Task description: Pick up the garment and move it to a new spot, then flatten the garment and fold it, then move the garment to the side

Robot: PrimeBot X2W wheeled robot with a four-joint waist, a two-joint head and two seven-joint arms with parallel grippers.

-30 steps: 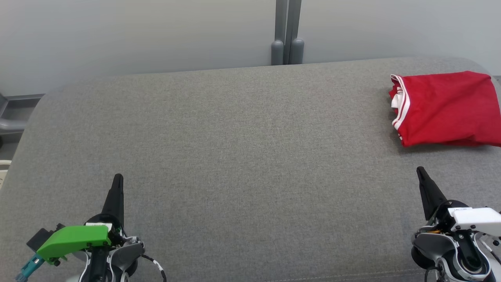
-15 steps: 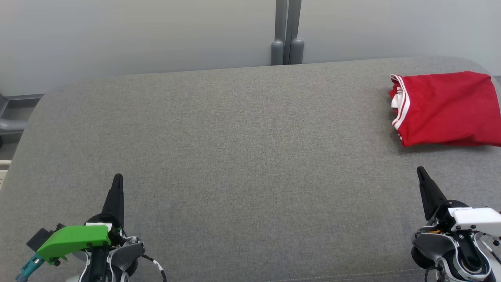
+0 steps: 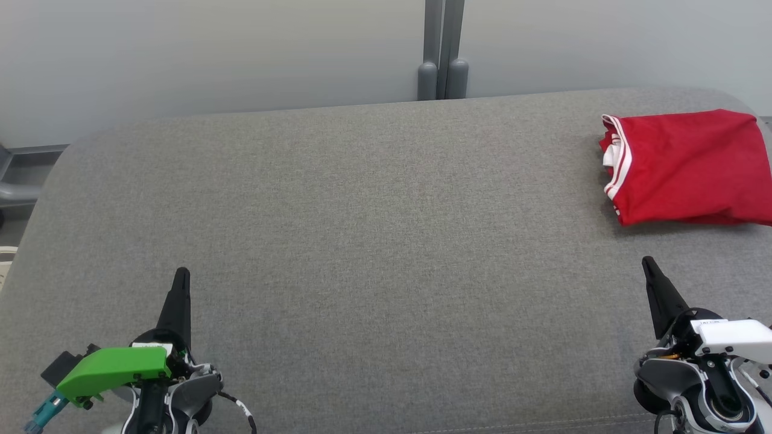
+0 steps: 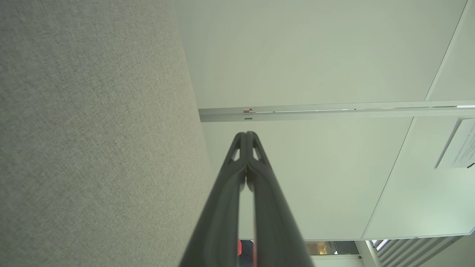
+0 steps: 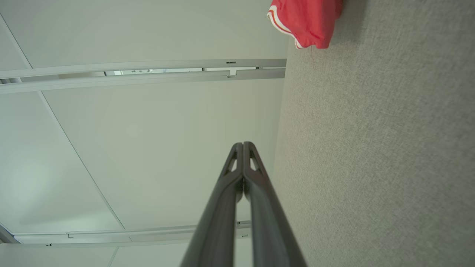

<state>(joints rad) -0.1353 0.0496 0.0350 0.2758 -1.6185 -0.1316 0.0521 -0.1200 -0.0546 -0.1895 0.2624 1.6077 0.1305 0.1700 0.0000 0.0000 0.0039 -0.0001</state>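
Garment (image 3: 687, 166), one, folded; left gripper (image 3: 181, 275), right gripper (image 3: 648, 263), both closed

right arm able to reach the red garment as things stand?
Probably yes. The red garment lies just ahead of the right gripper, with only grey surface between them; jaws are shut and must open first.

A red cloth garment (image 3: 687, 166) with white-striped trim lies folded into a rough, flat rectangle at the far right of the grey woven-fabric surface (image 3: 362, 241) before me, its right end running off the edge of my head view. Its trimmed opening faces left, showing a white inner layer between the red folds, and the top is smooth apart from soft creases along the near edge. In my right wrist view, a striped corner sits close to the surface's far edge.
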